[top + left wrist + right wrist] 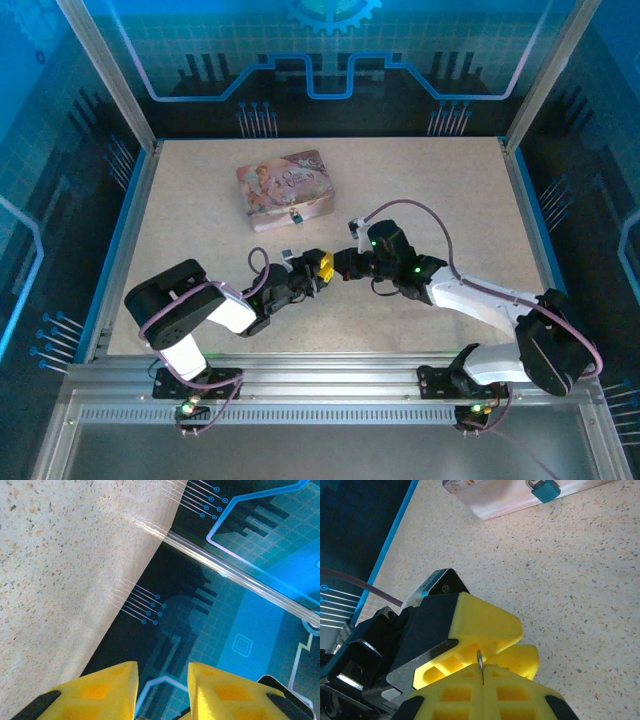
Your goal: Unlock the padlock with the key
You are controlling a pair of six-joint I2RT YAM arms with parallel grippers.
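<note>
The key (480, 659) is a thin metal sliver poking out from between the yellow fingers of my right gripper (482, 670), which is shut on it. My left gripper (320, 267) meets the right gripper (345, 263) tip to tip at mid-table. In the right wrist view the left gripper's yellow fingers (487, 625) stand on either side of the key's end. A visible gap separates the two tips of the left gripper (162, 672), with nothing pinched at them. The padlock (545, 489), teal-bodied, hangs on the front of the pink tin (510, 500), as seen also on the padlock (295, 213).
The pink picture tin (284, 184) sits behind the grippers, toward the back left of the speckled table (440, 190). Blue-lit enclosure walls and aluminium posts ring the table. The right arm's cable (420, 210) arches above the table.
</note>
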